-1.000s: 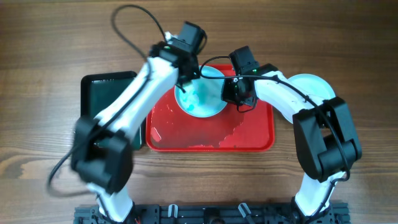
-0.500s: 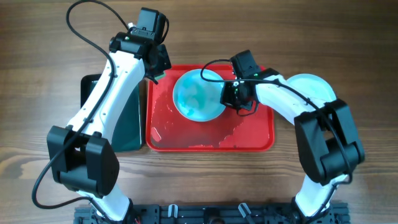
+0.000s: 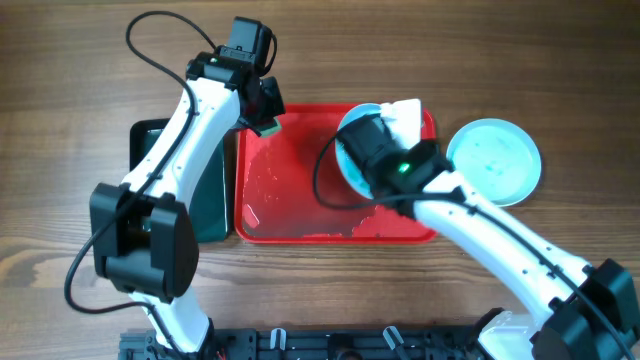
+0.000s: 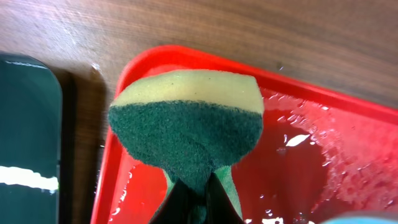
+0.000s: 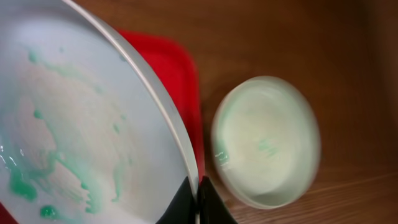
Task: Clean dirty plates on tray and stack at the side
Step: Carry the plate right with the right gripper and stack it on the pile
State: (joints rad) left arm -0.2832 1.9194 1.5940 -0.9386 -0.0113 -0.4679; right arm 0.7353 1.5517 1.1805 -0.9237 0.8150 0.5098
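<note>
Step, I'd judge: carry the held plate to the side stack. Keep L gripper (image 4: pixel 194 198), clenched on the sponge (image 4: pixel 186 124), parked over the tray (image 4: pixel 348 155)'s far-left corner, clear of the path. R gripper (image 5: pixel 198 200) pinches the rim of a mint plate (image 5: pixel 68 118), tilted steeply above tray's right end, green smears on it. Level it, then lower centred onto the side plate (image 5: pixel 267 140) on the counter (image 5: pixel 298 31). L arm reaches fwd; R arm stretches diagonally.
</note>
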